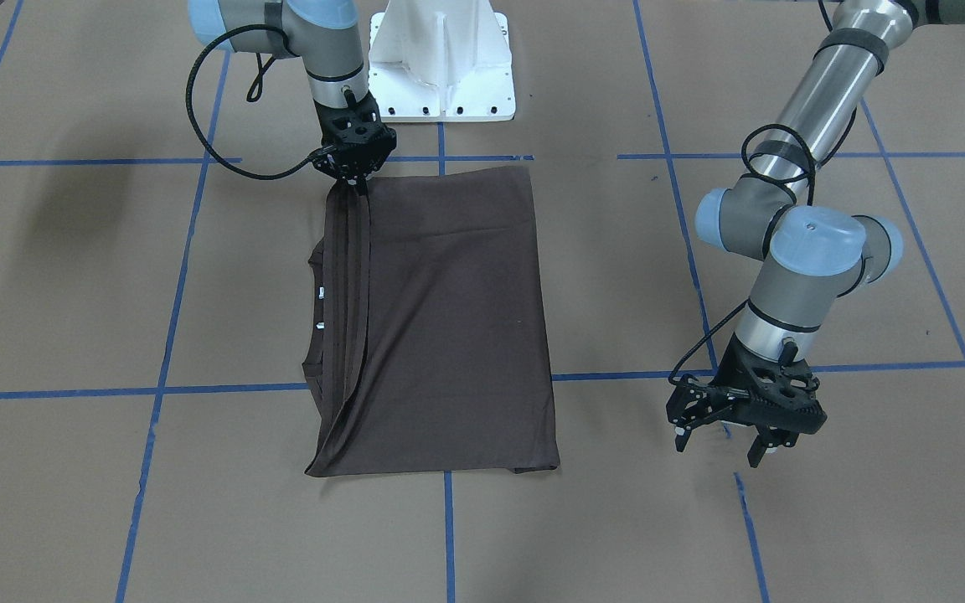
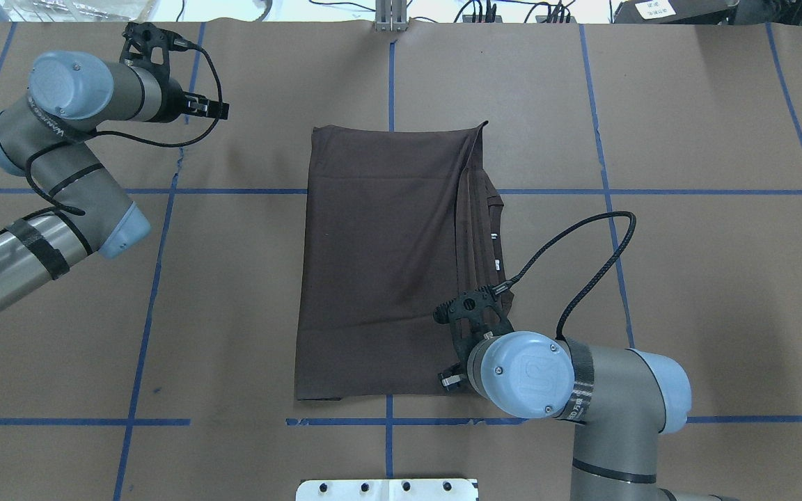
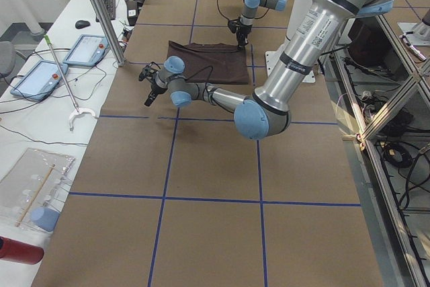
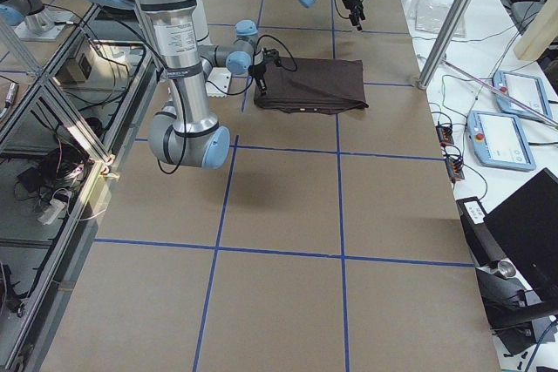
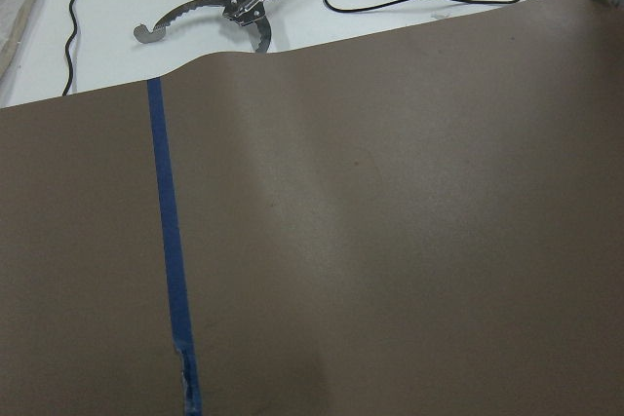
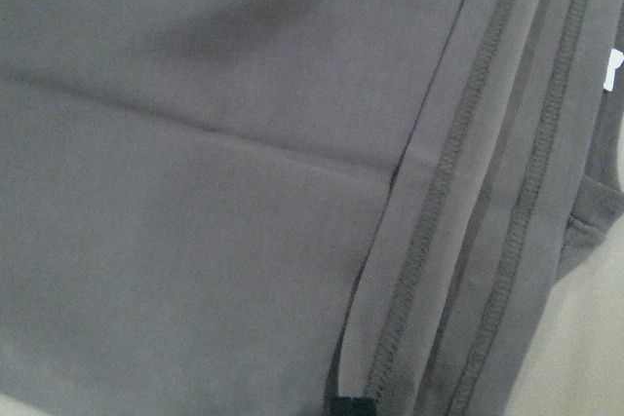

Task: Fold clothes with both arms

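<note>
Finishing a fold: pinching T-shirt (image 1: 449, 318) hems at near-right corner in right gripper (image 1: 354, 177), left gripper (image 1: 721, 442) spread empty far left. Next, likely: letting go, bringing left in.

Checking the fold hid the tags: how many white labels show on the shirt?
2. One white label, a second just nearer the robot, both on the T-shirt's uncovered strip on the robot's right. More may be folded under.

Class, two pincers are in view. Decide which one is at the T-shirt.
The right pincer, closed on the T-shirt's corner hem. The left pincer hangs open, off to the side of it.
</note>
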Controlling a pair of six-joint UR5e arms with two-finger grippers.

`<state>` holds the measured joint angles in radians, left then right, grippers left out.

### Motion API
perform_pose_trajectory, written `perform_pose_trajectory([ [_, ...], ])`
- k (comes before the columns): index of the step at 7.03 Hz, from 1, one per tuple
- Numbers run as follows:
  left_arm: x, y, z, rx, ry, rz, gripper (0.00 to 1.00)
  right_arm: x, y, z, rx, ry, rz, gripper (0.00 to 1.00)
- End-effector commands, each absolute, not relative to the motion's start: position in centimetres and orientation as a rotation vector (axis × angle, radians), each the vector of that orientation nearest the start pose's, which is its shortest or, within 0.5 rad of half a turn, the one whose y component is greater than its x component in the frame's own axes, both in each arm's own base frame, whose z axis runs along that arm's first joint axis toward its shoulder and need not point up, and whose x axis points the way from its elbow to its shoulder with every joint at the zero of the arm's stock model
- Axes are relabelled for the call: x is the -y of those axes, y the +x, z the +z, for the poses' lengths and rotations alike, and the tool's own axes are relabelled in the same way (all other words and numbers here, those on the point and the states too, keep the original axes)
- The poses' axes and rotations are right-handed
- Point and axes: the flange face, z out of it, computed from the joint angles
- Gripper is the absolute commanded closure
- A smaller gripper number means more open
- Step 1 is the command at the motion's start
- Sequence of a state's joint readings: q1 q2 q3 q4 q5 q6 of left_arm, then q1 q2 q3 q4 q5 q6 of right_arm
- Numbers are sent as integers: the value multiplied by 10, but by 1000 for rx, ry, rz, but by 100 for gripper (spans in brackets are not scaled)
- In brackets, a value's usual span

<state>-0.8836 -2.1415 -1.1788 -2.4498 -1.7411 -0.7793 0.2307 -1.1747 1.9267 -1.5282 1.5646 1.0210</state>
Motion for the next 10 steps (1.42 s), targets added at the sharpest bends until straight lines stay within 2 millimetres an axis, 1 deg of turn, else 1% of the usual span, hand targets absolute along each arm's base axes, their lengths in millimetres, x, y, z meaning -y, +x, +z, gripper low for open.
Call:
perform_pose_trajectory([
  [1,654,386,411,-821,681,7,0,267,-534,290,729,316,-274,100],
  [2,653,387,411,-821,680,8,0,265,-518,301,714,319,-266,100],
  [3,652,389,411,-822,679,11,0,262,-499,316,703,301,-181,100],
  [4,651,391,411,-823,678,14,0,246,-502,322,706,276,-70,100],
  [5,650,392,412,-823,676,15,0,231,-511,322,708,288,-6,100],
  [6,650,392,411,-824,677,15,0,230,-512,323,708,287,5,53],
  [7,650,392,411,-825,676,16,0,229,-511,318,718,289,5,1],
  [8,648,392,403,-837,685,21,0,238,-503,308,744,298,8,0],
  [9,636,398,377,-873,709,39,0,257,-485,292,804,318,37,0],
  [10,618,404,361,-937,679,-20,0,266,-471,300,868,336,61,0],
])
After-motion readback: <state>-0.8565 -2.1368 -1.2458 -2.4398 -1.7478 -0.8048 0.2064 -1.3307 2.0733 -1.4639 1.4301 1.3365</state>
